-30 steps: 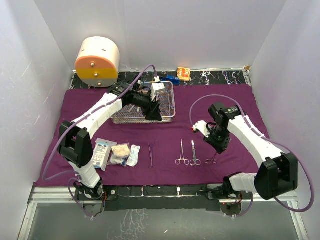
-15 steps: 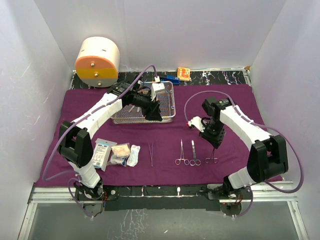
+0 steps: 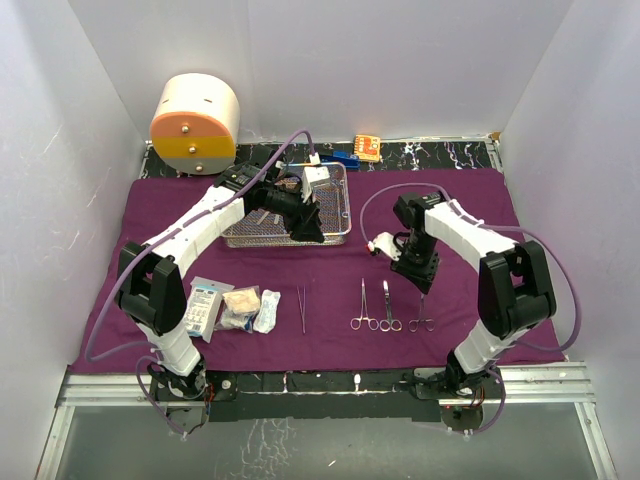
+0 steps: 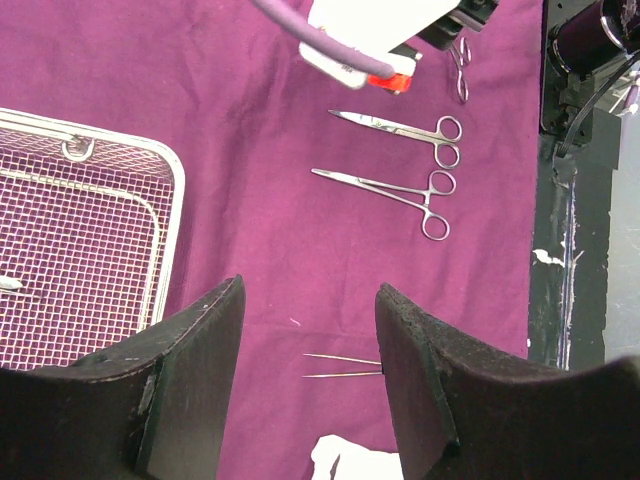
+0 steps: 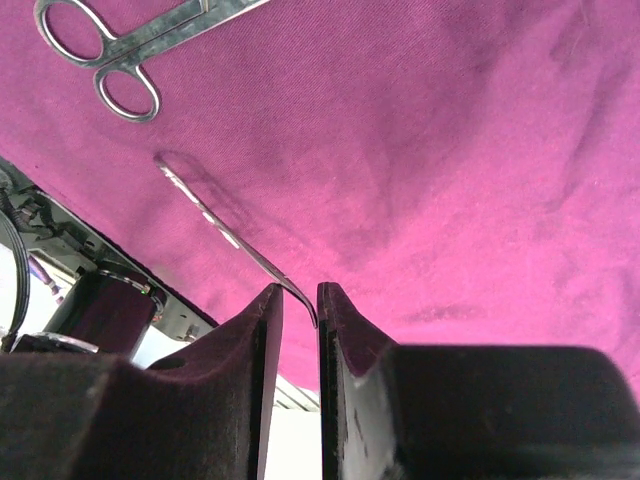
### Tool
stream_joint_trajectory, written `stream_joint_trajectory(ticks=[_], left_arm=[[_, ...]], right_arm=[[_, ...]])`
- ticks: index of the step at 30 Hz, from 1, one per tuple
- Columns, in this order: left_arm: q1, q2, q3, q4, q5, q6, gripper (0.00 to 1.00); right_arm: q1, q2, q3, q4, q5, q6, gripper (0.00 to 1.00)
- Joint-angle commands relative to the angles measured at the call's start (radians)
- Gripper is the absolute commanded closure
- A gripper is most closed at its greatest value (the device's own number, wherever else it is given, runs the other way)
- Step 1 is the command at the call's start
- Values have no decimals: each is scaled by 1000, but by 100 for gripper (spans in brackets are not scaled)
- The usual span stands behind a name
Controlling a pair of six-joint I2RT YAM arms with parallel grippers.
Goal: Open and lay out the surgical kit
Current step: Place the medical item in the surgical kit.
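Note:
The purple cloth (image 3: 450,205) lies spread flat with the wire-mesh tray (image 3: 285,208) on its back half. My left gripper (image 3: 310,232) (image 4: 310,290) hangs open and empty over the cloth beside the tray (image 4: 90,250). In a row near the front lie packets (image 3: 207,305), gauze (image 3: 241,305), tweezers (image 3: 301,307) and forceps and scissors. Another steel instrument (image 3: 422,318) (image 5: 215,225) stands tilted at the right end. My right gripper (image 3: 419,288) (image 5: 300,292) stands over its far tip, jaws slightly apart with the curved tip loose in the gap.
A cream-and-orange drum (image 3: 195,122) stands at the back left. Small orange (image 3: 367,147) and blue (image 3: 345,157) items sit on the black strip behind the cloth. White walls close in three sides. The black rail (image 3: 350,381) marks the front edge.
My right arm has swung left and back toward the middle, and its jaws have parted a little around the tilted instrument's tip. The left arm has not moved.

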Motion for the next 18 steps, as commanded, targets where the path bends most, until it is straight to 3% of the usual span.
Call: stream_joint_trajectory(ticks=[1,18], left_arm=[[-4,-33,0,-19,45,20,46],[-4,-32,-6,-26,65,25,46]], right_arm=[[4,41,39,48,2,-17,81],[1,248,144,116,-61,18,90]])
